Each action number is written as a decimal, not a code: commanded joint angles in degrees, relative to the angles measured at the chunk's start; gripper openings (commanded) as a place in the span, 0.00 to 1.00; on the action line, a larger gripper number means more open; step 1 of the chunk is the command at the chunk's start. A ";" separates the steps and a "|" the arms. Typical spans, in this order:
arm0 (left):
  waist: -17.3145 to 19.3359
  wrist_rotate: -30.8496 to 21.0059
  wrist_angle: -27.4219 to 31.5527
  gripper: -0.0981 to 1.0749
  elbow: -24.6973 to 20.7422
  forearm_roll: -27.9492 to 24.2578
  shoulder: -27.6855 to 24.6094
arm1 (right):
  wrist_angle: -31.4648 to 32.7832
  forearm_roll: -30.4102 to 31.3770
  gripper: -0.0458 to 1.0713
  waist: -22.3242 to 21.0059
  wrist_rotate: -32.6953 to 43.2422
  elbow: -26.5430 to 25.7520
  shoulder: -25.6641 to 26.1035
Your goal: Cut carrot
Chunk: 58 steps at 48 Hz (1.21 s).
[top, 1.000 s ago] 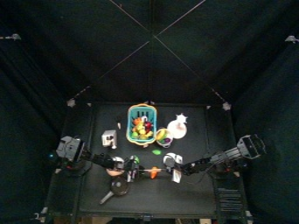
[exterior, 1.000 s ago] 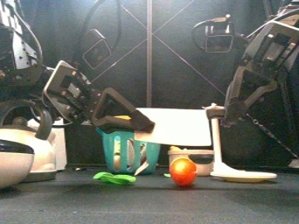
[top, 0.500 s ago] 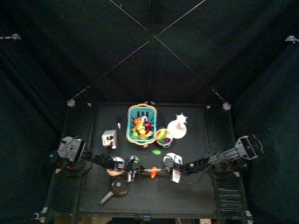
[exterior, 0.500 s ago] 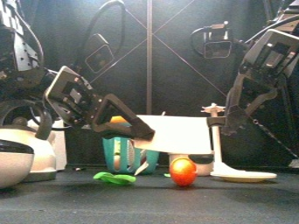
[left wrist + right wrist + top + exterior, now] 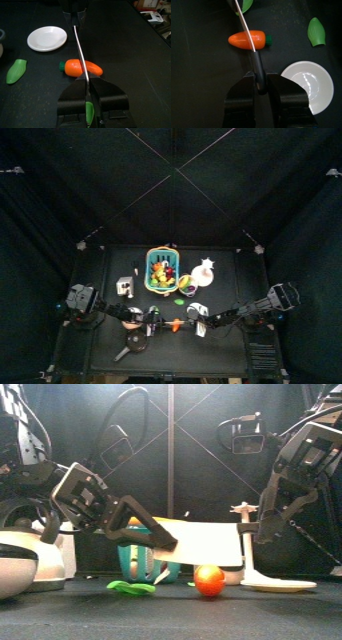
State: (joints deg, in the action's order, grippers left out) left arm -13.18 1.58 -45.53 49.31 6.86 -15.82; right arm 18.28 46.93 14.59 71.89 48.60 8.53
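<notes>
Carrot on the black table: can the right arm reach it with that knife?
Probably yes: the right gripper holds the white-bladed knife by its black handle, the blade crosses right over the small orange toy carrot, and nothing lies between them.

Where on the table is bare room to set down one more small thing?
Bare room: the front strip ahead of the carrot, and the table right of the basket. Crowded: around the carrot, between green leaf, white plate and knife.

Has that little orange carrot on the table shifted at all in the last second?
No. In the front view the carrot sits in the same spot, just right of the green leaf pieces and left of the white stand.
</notes>
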 commanded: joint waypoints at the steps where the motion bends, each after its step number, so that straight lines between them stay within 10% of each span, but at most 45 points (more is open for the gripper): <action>1: -2.29 0.09 0.35 0.43 -0.26 -0.26 0.44 | 0.44 -0.09 0.42 -1.85 0.18 -0.35 0.26; 58: 0.97 0.26 11.95 0.43 -3.08 0.26 0.44 | 0.70 -0.09 0.42 -3.52 0.62 -0.97 -3.08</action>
State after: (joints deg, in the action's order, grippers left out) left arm -11.78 1.67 -34.01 46.41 7.38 -15.82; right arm 18.28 46.93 13.01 71.89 47.99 5.10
